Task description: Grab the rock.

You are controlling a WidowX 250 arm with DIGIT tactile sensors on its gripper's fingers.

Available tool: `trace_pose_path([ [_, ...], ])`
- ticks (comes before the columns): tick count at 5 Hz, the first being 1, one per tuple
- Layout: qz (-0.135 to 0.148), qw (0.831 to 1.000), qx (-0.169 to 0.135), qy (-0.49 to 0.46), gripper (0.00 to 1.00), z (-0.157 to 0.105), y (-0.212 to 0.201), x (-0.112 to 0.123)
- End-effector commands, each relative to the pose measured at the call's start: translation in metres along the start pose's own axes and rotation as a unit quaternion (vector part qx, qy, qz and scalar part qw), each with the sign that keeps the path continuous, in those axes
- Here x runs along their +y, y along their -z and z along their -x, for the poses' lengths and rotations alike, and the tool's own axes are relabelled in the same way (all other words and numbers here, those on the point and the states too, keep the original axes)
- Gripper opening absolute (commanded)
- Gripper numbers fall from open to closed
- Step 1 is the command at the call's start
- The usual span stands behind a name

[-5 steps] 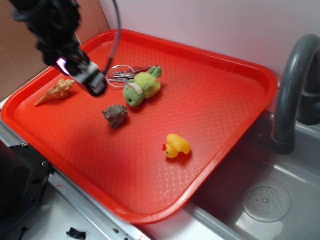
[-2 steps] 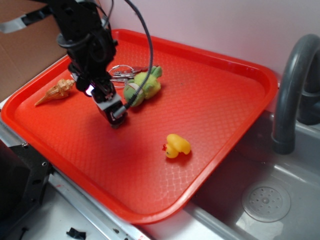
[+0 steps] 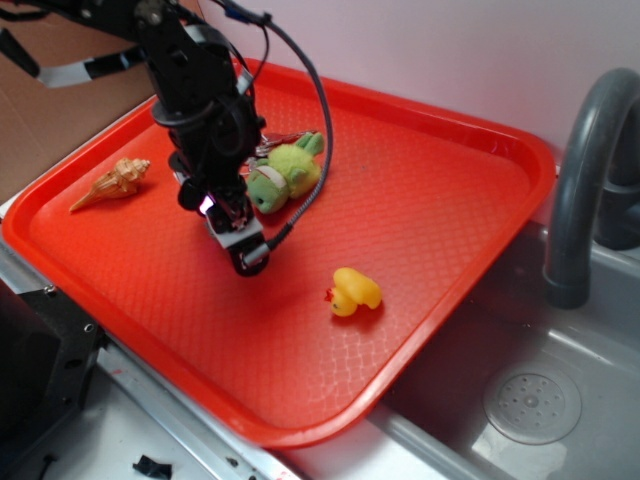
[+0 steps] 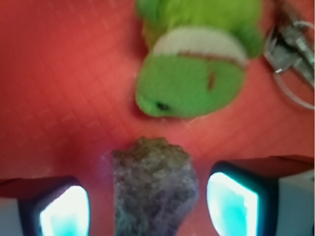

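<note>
The rock (image 4: pixel 153 189) is a lumpy grey-brown stone lying on the red tray (image 4: pixel 59 83). In the wrist view it sits between my two glowing fingertips (image 4: pixel 64 211), with a gap on each side. My gripper (image 4: pixel 147 209) is open around it and touches neither side. In the exterior view the gripper (image 3: pixel 240 250) is down on the tray (image 3: pixel 420 190) just in front of the green plush toy (image 3: pixel 285 175), and the arm hides the rock there.
The green plush toy (image 4: pixel 194 64) lies just beyond the rock, with a key ring (image 4: pixel 290 54) to its right. A tan seashell (image 3: pixel 110 183) lies at the tray's left. A yellow duck (image 3: pixel 355 291) sits to the right. A grey sink (image 3: pixel 530 400) and faucet (image 3: pixel 585 180) lie right of the tray.
The arm has moved right and down from near the seashell to the rock. The gripper now straddles the rock, which the arm hides in the exterior view.
</note>
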State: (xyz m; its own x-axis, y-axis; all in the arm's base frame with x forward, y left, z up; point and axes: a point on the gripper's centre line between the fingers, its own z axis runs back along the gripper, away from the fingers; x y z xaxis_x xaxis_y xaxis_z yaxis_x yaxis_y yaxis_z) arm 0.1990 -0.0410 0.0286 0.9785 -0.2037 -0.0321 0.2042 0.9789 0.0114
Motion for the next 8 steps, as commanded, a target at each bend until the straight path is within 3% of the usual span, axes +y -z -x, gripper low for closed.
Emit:
trace_pose_path([
  [1,0.004,1.000,-0.018,-0.017,0.00,-0.010,-0.003,0.006],
  [2,-0.001,0.999,-0.013,-0.029,0.00,-0.010,-0.003,0.007],
  [3,0.015,0.999,-0.005,-0.034,0.00,-0.008,-0.024,0.011],
  [4,0.027,0.997,-0.006,-0.074,0.00,-0.003,-0.074,0.011],
  [5,0.050,0.994,-0.023,-0.099,0.00,0.005,-0.124,0.007],
  [6,0.049,0.991,-0.058,-0.108,0.00,0.020,-0.173,0.008],
  [7,0.045,0.989,-0.077,-0.114,0.00,0.026,-0.185,0.010],
  [8,0.038,0.988,-0.076,-0.125,0.00,0.027,-0.180,0.015],
])
